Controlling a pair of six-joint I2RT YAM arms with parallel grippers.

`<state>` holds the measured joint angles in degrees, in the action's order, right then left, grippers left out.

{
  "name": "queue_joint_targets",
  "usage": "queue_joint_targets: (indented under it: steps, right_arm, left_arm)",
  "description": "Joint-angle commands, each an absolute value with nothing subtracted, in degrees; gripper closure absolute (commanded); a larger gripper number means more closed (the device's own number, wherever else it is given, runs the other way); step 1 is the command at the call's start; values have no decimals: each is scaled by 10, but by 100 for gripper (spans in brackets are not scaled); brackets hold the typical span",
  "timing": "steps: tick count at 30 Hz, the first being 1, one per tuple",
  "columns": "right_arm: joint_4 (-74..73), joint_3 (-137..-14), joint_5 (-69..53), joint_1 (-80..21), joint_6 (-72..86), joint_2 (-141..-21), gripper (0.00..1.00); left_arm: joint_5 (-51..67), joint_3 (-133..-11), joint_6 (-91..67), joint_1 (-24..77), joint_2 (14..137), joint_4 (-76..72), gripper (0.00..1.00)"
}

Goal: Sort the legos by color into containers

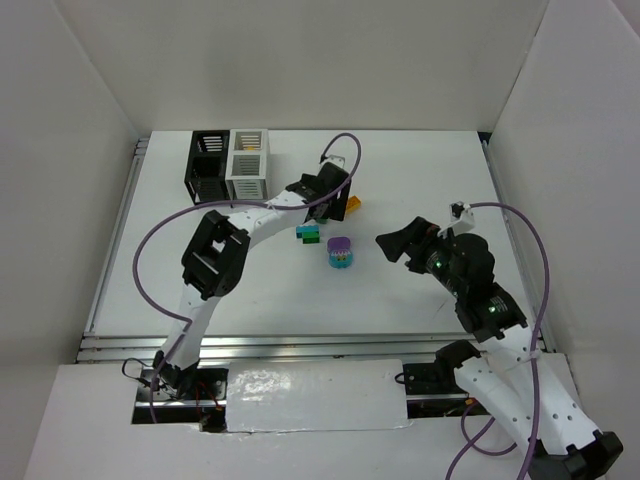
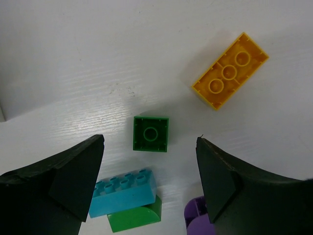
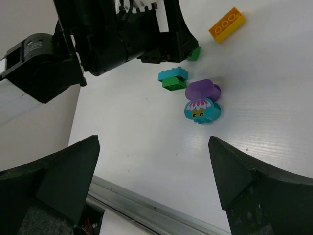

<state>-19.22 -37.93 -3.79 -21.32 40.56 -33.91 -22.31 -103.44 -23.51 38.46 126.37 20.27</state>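
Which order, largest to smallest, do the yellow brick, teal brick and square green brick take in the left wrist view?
1. yellow brick
2. teal brick, partly hidden, so less sure
3. square green brick

black bin [image 1: 209,165], white bin [image 1: 248,163] joined; yellow brick [image 2: 230,71], green square brick [image 2: 151,133] flat, studs down; teal brick [image 2: 123,192] atop green piece [image 2: 134,218]; purple piece [image 3: 201,89] touching teal face piece [image 3: 202,111].

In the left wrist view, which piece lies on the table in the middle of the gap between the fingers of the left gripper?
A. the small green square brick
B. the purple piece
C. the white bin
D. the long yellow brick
A: the small green square brick sits midway between the fingers of the open left gripper, not held, while the long yellow brick lies farther off to one side.
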Motion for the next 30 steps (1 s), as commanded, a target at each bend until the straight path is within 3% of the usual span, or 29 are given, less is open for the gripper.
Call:
queue_joint_targets:
  steps: [1, 4, 7, 18, 20, 25, 26, 30]
  right_arm:
    - [-191, -387, -32, -212, 395, -343, 0]
    - [-185, -388, -38, -211, 393, -350, 0]
    - [-182, -388, -42, -211, 392, -355, 0]
    - [-181, -390, -40, -211, 389, -359, 0]
    - [-179, -388, -42, -212, 390, -363, 0]
    - [-177, -387, -43, -211, 390, -362, 0]
    - [-177, -386, -41, -211, 390, -362, 0]
    - [-178, -386, -39, -211, 388, -362, 0]
  left_arm:
    - [-241, -1051, -223, 388, 1281, 190, 12]
    - [-250, -1038, -225, 387, 1283, 175, 14]
    - [-253, -1041, -218, 386, 1293, 169, 23]
    - [-207, -1034, -223, 374, 1317, 160, 26]
    - [-208, -1041, -223, 373, 1325, 165, 30]
    - [-204, -1031, -231, 364, 1328, 165, 63]
    - [-207, -1027, -233, 363, 1320, 163, 79]
    - [-240, -1006, -234, 362, 1268, 156, 100]
